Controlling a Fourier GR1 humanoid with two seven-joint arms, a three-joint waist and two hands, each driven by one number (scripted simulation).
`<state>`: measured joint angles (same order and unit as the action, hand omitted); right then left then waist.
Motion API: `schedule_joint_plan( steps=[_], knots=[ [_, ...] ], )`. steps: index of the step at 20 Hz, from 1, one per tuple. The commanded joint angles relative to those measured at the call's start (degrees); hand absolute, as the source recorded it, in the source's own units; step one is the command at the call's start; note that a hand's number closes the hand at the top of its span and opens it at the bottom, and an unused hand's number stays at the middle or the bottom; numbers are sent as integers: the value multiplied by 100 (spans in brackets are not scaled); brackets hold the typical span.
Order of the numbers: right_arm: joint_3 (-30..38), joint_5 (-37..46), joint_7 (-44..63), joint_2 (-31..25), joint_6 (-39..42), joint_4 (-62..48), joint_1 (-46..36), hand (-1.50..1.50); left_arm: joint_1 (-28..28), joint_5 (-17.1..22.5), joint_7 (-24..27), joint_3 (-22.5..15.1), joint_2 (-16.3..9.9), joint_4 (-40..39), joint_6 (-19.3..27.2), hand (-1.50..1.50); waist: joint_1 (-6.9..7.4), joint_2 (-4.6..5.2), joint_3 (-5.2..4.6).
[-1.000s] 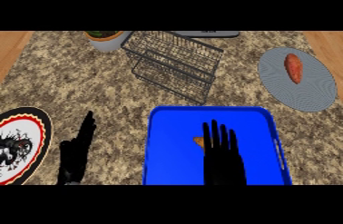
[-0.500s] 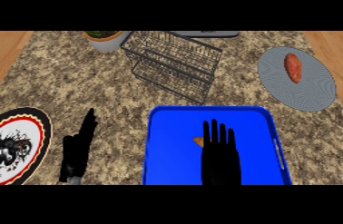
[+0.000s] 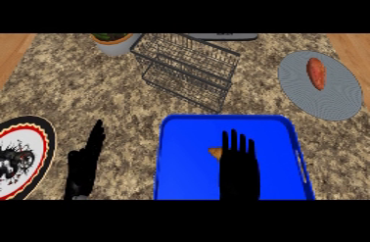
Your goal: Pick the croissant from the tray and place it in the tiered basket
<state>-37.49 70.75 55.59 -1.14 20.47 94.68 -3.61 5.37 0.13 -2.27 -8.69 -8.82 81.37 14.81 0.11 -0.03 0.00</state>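
The blue tray (image 3: pixel 188 177) runs off the lower edge. The wire tiered basket (image 3: pixel 189 69) stands behind it. The right hand (image 3: pixel 239 167), fingers straight, covers most of the croissant (image 3: pixel 215 152); the left hand (image 3: pixel 85 162) rests open beside the tray.

We see a speckled brown granite countertop (image 3: pixel 86 99) filling pretty much everything, with warm wooden strips (image 3: pixel 13 50) showing at both far corners.
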Motion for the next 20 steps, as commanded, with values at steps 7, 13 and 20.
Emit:
schedule_joint_plan(
  steps=[7, 13, 20],
  knots=[
    [781, -133, -248, 111, -256, -1116, -364, -150, 197, 10, -89, 157, -74, 229, -318, 0, 20, 4, 2],
    [844, -14, -580, 109, -350, -1073, -254, 150, -227, -250, -225, 239, 237, 24, -127, 0, -3, 3, 1],
    [653, 166, -1107, 104, -777, -1741, -415, 150, -150, -398, 100, 192, 447, -236, -88, 0, 7, 6, 0]
  ],
)
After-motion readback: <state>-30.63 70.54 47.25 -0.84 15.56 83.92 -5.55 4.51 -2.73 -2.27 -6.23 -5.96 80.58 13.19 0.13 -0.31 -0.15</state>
